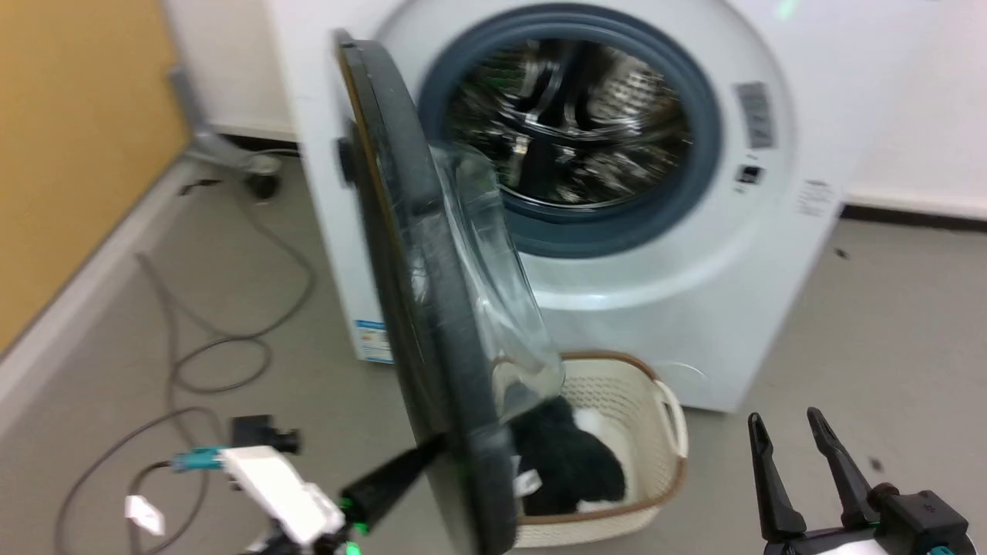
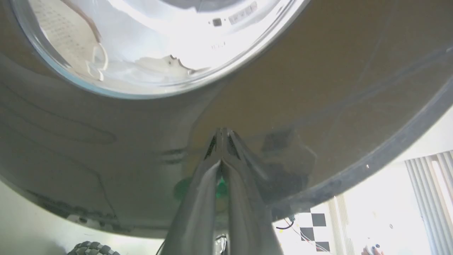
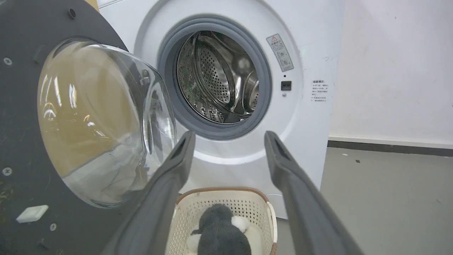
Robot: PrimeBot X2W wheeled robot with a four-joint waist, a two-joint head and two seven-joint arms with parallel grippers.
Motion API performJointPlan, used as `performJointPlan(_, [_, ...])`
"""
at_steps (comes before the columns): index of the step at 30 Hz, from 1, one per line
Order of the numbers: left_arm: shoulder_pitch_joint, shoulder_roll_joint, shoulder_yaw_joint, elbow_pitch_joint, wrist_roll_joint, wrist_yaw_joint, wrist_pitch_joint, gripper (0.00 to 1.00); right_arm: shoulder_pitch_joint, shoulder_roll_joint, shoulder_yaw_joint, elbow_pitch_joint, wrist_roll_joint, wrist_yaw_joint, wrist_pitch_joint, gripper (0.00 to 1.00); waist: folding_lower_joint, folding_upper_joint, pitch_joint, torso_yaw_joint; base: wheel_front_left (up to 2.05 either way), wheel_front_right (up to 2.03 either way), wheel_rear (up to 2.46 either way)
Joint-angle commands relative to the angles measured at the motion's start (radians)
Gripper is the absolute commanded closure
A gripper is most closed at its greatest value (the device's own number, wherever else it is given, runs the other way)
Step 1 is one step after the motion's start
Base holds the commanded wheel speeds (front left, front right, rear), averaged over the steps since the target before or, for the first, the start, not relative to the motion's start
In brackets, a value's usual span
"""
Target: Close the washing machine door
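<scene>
The white washing machine (image 1: 694,308) stands ahead, its steel drum (image 1: 563,123) exposed inside the blue-grey gasket. The washing machine door (image 1: 401,254) hangs open on its left hinge, edge-on to me, its glass bowl (image 1: 493,293) bulging towards the drum. My left gripper (image 1: 432,449) is shut, its tips touching the door's outer face near the lower edge. In the left wrist view the closed fingertips (image 2: 223,131) meet that glossy door (image 2: 318,88). My right gripper (image 1: 784,420) is open at the lower right, holding nothing. The right wrist view frames the drum (image 3: 216,78) between its spread fingers (image 3: 184,141).
A cream perforated basket (image 1: 640,432) with a dark and white plush (image 3: 219,233) sits on the floor right under the door's swing. Cables (image 1: 193,347) lie on the grey floor to the left, beside a yellow wall panel (image 1: 69,139). Open floor lies to the machine's right.
</scene>
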Motion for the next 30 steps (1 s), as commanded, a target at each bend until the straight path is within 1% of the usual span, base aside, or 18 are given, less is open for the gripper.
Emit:
performJointPlan(1, [0.015,-0.004,-0.046,-0.003,-0.013,-0.004,-0.028,1.0,0.003,0.002,-0.002,-0.006,-0.01,0.001,-0.004,0.0,0.0,-0.0001,0.025,-0.075,0.0,0.0,0.0])
performJointPlan(8, [-0.016,-0.004,-0.177,0.048,-0.06,-0.022,-0.183,1.0,-0.012,0.002,0.003,-0.014,-0.017,0.001,-0.004,0.0,0.0,-0.0001,0.072,-0.209,0.0,0.0,0.0])
performJointPlan(12, [-0.07,-0.004,-0.219,0.092,-0.08,-0.039,-0.28,1.0,-0.027,0.002,0.006,-0.021,-0.016,0.001,-0.004,0.0,0.0,-0.0001,0.108,-0.28,0.0,0.0,0.0])
performJointPlan(16, [-0.138,-0.004,-0.252,0.137,-0.125,-0.058,-0.397,1.0,-0.038,0.002,0.004,-0.026,-0.009,0.001,-0.004,0.0,0.0,-0.0001,0.143,-0.339,0.0,0.0,0.0])
performJointPlan(21, [-0.247,-0.004,-0.298,0.21,-0.151,-0.074,-0.535,1.0,-0.051,0.002,0.008,-0.03,0.005,0.001,-0.004,0.0,0.0,-0.0001,0.181,-0.392,0.0,0.0,0.0])
performJointPlan(22, [-0.247,-0.004,-0.298,0.21,-0.151,-0.074,-0.535,1.0,-0.051,0.002,0.008,-0.03,0.005,0.001,-0.004,0.0,0.0,-0.0001,0.181,-0.392,0.0,0.0,0.0])
performJointPlan(27, [-0.362,-0.004,-0.342,0.3,-0.172,-0.088,-0.653,1.0,-0.062,0.002,0.019,-0.03,0.016,0.001,-0.004,0.0,0.0,-0.0001,0.203,-0.428,0.0,0.0,0.0])
performJointPlan(30, [-0.418,-0.004,-0.367,0.355,-0.178,-0.099,-0.712,1.0,-0.066,0.002,0.022,-0.029,0.02,0.001,-0.004,0.0,0.0,-0.0001,0.207,-0.436,0.0,0.0,0.0])
